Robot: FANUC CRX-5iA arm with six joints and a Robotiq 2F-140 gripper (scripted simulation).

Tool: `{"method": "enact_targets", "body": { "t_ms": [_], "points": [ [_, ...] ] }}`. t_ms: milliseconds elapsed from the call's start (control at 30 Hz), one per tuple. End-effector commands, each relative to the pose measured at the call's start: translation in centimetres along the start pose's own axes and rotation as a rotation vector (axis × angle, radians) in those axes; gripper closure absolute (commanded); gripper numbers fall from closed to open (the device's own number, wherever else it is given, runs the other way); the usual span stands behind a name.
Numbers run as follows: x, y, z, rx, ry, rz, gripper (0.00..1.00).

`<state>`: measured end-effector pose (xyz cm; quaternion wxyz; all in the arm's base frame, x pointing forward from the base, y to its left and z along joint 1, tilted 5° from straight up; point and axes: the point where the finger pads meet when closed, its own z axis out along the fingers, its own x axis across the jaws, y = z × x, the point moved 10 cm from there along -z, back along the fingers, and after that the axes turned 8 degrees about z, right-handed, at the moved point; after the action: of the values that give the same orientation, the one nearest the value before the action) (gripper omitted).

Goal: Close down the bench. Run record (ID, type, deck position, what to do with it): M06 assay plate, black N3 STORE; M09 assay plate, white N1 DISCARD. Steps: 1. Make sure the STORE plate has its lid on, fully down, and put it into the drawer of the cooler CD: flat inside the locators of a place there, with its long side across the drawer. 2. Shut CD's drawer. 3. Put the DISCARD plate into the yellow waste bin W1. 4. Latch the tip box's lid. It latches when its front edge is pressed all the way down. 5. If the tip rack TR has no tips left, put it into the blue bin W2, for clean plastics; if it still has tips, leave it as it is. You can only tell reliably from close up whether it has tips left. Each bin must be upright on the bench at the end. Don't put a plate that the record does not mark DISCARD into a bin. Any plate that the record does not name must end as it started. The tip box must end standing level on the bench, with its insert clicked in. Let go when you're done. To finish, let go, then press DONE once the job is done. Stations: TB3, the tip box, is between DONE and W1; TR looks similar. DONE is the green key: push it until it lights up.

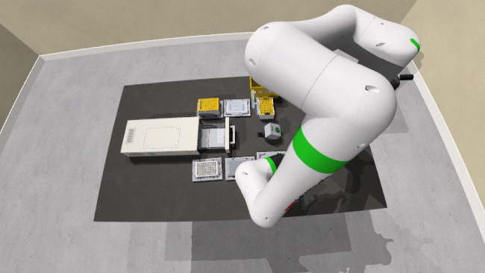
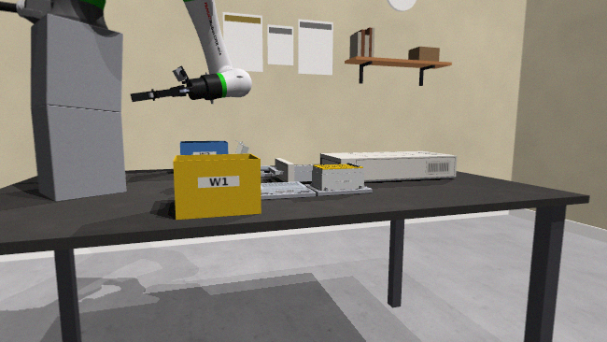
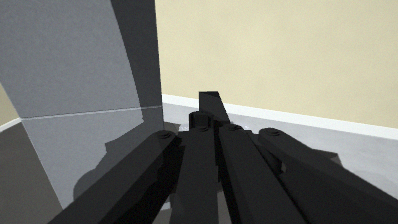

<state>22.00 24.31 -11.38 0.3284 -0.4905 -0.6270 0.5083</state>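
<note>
Grey pedestal (image 2: 77, 107) at far left, end effector (image 2: 137, 96) beside it, fingers pressed together on nothing, high above the bench (image 2: 420, 196), yellow bin W1 (image 2: 217, 187) below (blue bin (image 2: 204, 148) behind), cooler CD (image 2: 388, 165) rightmost, drawer (image 1: 213, 137) open.
</note>
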Motion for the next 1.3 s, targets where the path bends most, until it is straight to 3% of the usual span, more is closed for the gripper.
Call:
{"method": "enact_targets", "body": {
  "t_ms": [0,100,167,633,733,1067,1267],
  "points": [
    [-1.2,0.4,-0.8,-0.075,0.028,-0.155,0.9],
    [-1.8,0.7,-1.2,-0.115,0.033,-0.235,0.9],
    [-1.8,0.7,-1.2,-0.115,0.033,-0.235,0.9],
    [-5.1,1.9,-3.5,-0.321,0.007,-0.629,0.9],
    [-5.2,1.8,-3.5,-0.331,0.004,-0.649,0.9],
    [-8.0,2.6,-5.4,-0.483,-0.081,-0.933,0.9],
    [-9.2,2.8,-6.2,-0.544,-0.134,-1.053,0.9]
  ]
}}
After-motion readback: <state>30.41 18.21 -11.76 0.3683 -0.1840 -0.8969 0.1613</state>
